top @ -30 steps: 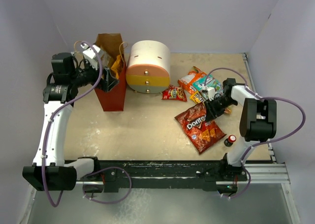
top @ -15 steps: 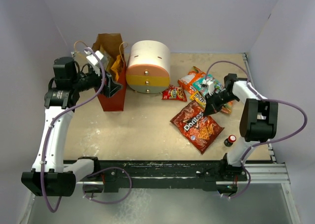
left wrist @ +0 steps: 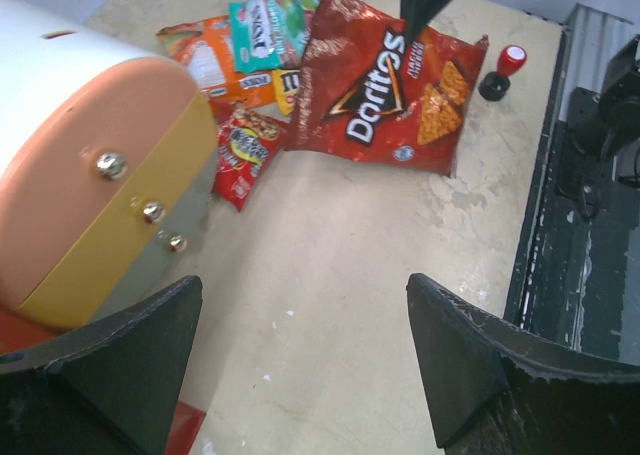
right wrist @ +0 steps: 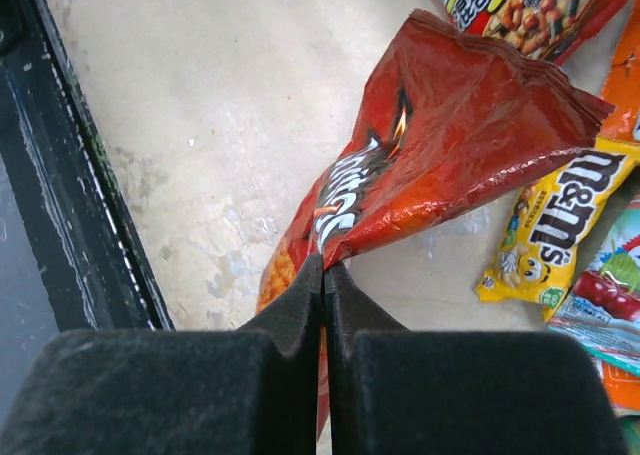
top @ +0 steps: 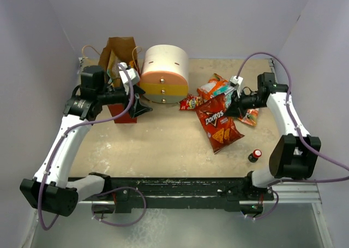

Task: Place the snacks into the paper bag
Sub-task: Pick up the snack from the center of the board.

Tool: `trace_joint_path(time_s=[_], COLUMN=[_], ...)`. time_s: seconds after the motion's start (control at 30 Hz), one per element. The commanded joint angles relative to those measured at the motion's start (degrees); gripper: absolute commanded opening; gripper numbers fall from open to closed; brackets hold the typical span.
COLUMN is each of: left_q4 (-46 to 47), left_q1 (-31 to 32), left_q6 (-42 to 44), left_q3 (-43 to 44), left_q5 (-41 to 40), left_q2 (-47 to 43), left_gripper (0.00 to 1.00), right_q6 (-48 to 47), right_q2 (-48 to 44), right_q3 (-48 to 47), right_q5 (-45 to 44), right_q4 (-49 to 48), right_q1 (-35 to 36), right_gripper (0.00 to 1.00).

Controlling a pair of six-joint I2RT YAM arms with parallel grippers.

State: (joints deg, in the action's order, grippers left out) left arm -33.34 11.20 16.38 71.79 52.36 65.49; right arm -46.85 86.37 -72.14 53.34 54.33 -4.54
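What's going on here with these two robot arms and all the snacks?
The right gripper is shut on one edge of the red Doritos bag, beside the other snack packets lying on the table. The left gripper hangs open and empty in front of the round drawer unit, next to the paper bag. Some of the packets in sight are not yet bagged.

The Doritos bag [top: 219, 122], pinched by the right gripper [top: 228, 103], is lifted and shifted toward the back, away from the bottle [top: 254, 155]. The left gripper [top: 143, 102] is moved off the paper bag [top: 117, 57] to the front of the drawer unit [top: 163, 73].
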Motion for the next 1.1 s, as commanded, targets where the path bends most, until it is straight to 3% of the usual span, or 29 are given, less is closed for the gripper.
trace_joint_path(time_s=[0.0,0.37,0.63,0.87,1.07], left_q4=[3.3,13.53,23.82,40.57,49.23], left_q1=[4.15,14.26,15.78,16.22,18.04], left_q6=[2.03,-5.35,-12.81,-28.73,-37.92], left_q3=[-0.42,-1.98,-0.17,-1.15,2.55], left_q5=[0.22,-1.0,-0.17,2.34,1.04], left_q2=[2.64,9.31,13.93,18.09,23.81], left_gripper=[0.85,0.86,0.86,0.89,0.9], right_q6=[5.72,23.42,35.1,49.85,53.67], right_q2=[-4.83,-16.77,-20.45,-23.37,-23.68], right_q3=[-1.94,-2.96,-6.64,-6.59,-7.84], right_q5=[5.31,9.33,12.89,13.36,12.08], right_q4=[-3.93,-21.38,-33.63,-49.53,-51.81], right_q1=[-0.12,-0.08,-0.12,0.24,1.68], right_gripper=[0.0,0.0,0.0,0.0,0.0])
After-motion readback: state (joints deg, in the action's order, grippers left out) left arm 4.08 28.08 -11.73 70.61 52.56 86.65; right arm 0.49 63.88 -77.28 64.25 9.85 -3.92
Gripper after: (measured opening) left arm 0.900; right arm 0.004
